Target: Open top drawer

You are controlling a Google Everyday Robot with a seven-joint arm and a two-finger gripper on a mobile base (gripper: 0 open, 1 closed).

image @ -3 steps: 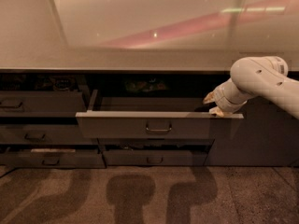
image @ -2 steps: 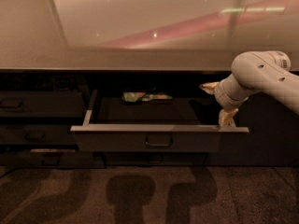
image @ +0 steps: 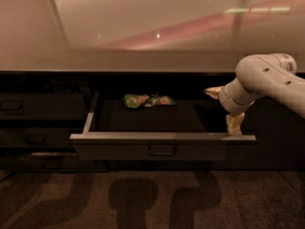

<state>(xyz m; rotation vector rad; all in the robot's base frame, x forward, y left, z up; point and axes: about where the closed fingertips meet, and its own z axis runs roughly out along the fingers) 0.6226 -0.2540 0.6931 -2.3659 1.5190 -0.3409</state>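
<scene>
The top drawer (image: pixel 119 149) is pulled well out, its long dark front toward me with a small loop handle (image: pixel 162 150) at centre. Its dark inner tray (image: pixel 143 120) holds green and orange snack packets (image: pixel 147 100) at the back. My gripper (image: pixel 224 109), on a white arm (image: pixel 267 78) coming from the right, is at the drawer's right end. Its fingers are spread apart. The lower fingertip (image: pixel 234 124) rests against the top edge of the drawer front, and the upper one (image: pixel 214 92) points left over the tray.
Shorter shut drawer fronts (image: pixel 40 106) stack at the left, with more fronts (image: pixel 43 138) below. A pale glossy countertop (image: pixel 143 42) overhangs the drawers. The floor (image: pixel 143 194) in front carries the robot's shadows.
The top drawer has slid farther out toward me, showing the snack packets inside. My gripper has come forward with the drawer's right end.
</scene>
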